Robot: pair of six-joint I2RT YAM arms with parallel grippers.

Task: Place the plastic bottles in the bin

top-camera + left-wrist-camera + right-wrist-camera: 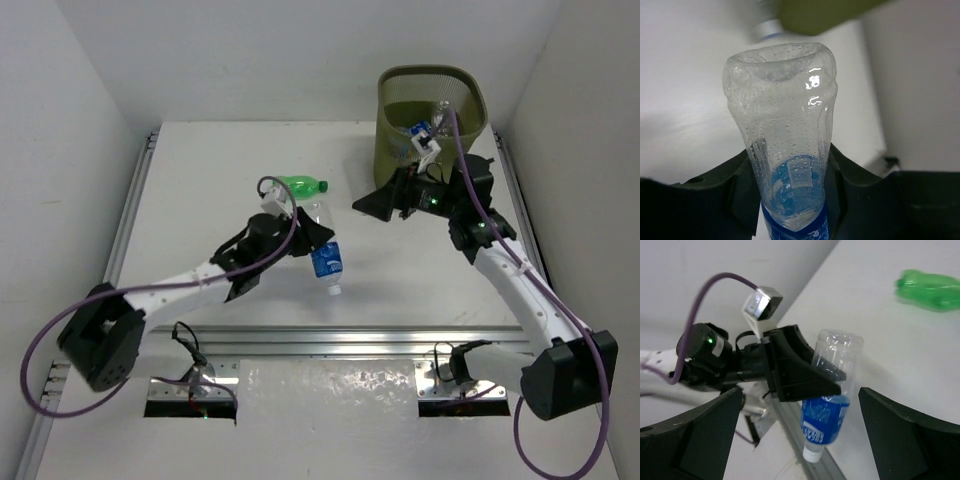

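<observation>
Left arm: base at 8 o'clock of the table [200, 160], forearm stretched low toward centre, wrist angled toward 2 o'clock. Left gripper [312, 233] is clamped on a clear bottle [326, 252] with a blue label. The fingers [740, 192] press both sides of its body just above the label. The bottle hangs tilted, ribbed base up and white cap down toward 5 o'clock. It looks clear of the table surface, though that is not certain.

Green bottle [300, 186] lies on its side on the table at 12 o'clock from the left gripper, just beyond it, with its cap end toward 3 o'clock.

Right arm: base at 4 o'clock, forearm climbing toward 11 o'clock, wrist bent so the right gripper [372, 204] points toward 9 o'clock. Its fingers [695, 440] stand wide apart with nothing between them. It sits just in front of the bin [392, 140], on the bin's 7 o'clock side.

The bin stands upright at 1 o'clock on the table. A labelled bottle [418, 131] shows inside it; how many lie there cannot be told.
</observation>
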